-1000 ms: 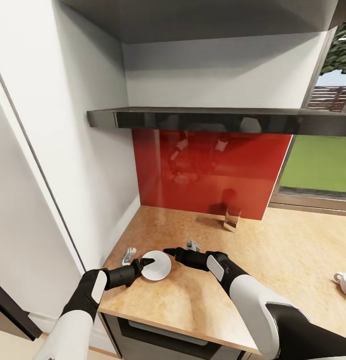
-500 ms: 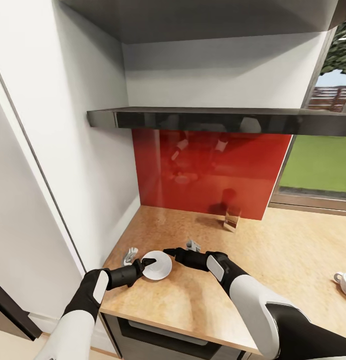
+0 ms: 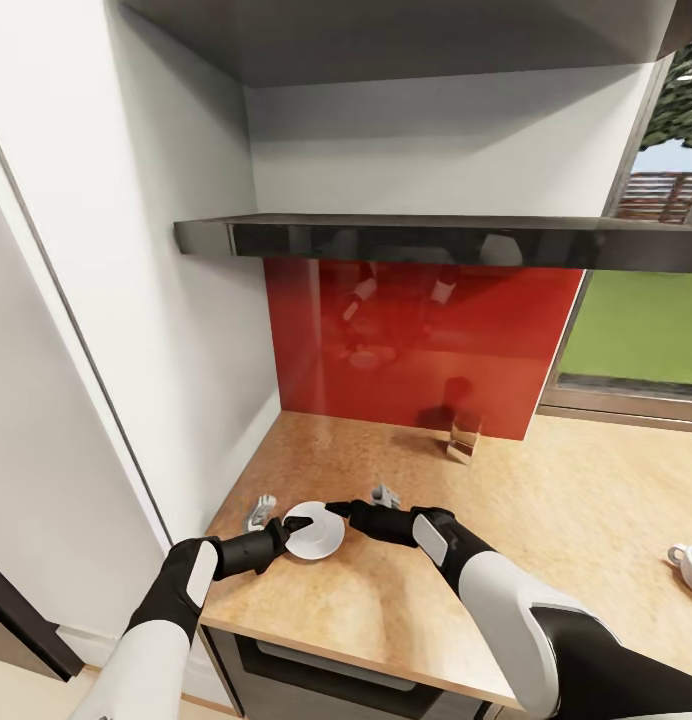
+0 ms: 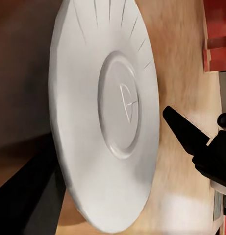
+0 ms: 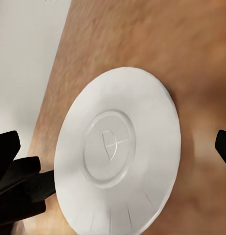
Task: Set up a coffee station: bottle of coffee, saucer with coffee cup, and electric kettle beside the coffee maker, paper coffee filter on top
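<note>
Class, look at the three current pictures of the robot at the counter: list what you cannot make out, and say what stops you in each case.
- Coffee cup: head view, cut off by the picture's right edge.
- Left gripper: head view, too small to tell if it grips the saucer.
- Right gripper: head view, fingertips merge over the saucer rim.
- Shelf top: head view, seen from below.

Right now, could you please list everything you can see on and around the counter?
saucer: one, white, near the counter's front left corner, between both grippers.
cup: one, white, far right of the counter, cut off by the picture's edge.
glass jar: one, clear with brown contents, at the back by the red panel.
small metal items: two, grey, either side of the saucer; too small to identify.
counter: one, beige wood-look.
shelf: one, black, above the red panel.
red panel: one, glossy.
left gripper: black, at the saucer's left rim.
right gripper: black, at its right rim.
</note>
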Controlling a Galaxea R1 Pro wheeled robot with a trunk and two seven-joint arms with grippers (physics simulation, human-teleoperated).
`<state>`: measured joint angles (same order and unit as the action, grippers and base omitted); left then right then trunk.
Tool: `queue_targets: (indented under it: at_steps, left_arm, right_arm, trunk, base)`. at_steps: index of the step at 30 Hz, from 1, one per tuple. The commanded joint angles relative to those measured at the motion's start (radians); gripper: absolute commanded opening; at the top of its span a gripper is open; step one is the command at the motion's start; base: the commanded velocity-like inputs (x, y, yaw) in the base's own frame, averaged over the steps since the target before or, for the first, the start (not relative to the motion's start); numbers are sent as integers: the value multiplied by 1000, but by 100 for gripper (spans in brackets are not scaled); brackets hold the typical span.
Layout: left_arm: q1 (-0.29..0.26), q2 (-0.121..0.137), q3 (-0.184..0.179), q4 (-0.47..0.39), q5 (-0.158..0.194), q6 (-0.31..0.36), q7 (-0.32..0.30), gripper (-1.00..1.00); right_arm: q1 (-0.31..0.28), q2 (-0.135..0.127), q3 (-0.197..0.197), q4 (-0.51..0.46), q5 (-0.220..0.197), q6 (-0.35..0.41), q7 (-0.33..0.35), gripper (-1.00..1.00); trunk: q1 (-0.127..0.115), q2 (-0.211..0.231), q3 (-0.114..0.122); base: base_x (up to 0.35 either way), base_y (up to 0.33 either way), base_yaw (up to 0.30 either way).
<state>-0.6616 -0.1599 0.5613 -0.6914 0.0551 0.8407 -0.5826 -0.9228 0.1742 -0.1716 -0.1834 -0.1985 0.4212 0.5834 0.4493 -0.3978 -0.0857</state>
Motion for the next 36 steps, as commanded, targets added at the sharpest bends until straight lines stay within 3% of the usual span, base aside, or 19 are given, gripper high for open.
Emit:
queue_targets:
  at_steps: [1, 36]
  left_arm:
    - [-1, -1, 5, 0, -1, 8, 2, 100]
    - [-1, 8, 6, -1, -3, 8, 1, 100]
  right_arm:
    - [-1, 0, -5, -1, -6, 9, 0, 100]
    - [-1, 0, -9, -1, -19, 8, 1, 100]
  trunk:
    - [1, -2, -2]
    - [1, -2, -2]
  base:
    - [0, 0, 0]
    - [3, 2, 0]
